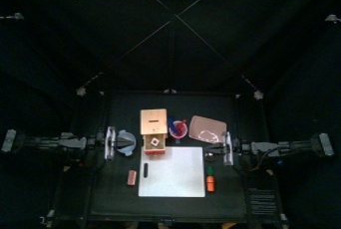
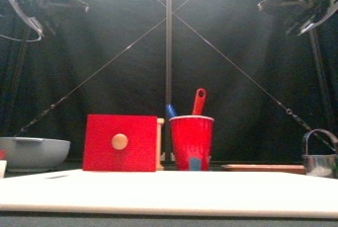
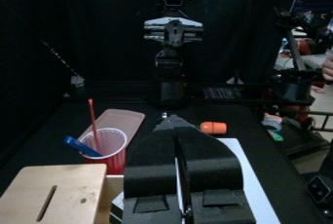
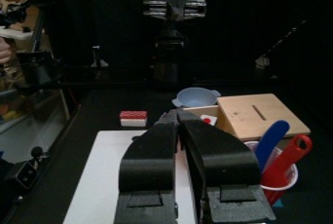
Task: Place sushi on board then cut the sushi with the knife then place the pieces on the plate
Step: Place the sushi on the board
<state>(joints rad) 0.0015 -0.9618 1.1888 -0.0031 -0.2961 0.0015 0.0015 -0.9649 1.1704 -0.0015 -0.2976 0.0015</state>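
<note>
- A dark, elongated item that may be the sushi roll lies on the board near its left edge. Another candidate is a small red-and-white toy block (image 1: 132,176) on the black worktop (image 1: 107,201), just beside the left edge of the white cutting board (image 1: 180,173). I cannot say for sure that it is the sushi.
- Its long axis runs front to back. It lies forward of the left end effector (image 3: 169,129), which is clearly nearer, so the pick looks like a job for that arm.
- The left end effector's jaws are pressed together on nothing. The right end effector (image 4: 173,121) is likewise closed and empty, held up at the board's right.
- The board is smooth and flat.
- A glossy red cup (image 2: 192,140) holding a blue toy knife (image 2: 171,111) and a red toy knife (image 2: 199,101) stands behind the board, between the pale wooden box (image 1: 155,120) and the flat pink tray (image 1: 208,127).
- A small orange toy (image 1: 210,183) lies just off the board's right edge.
</note>
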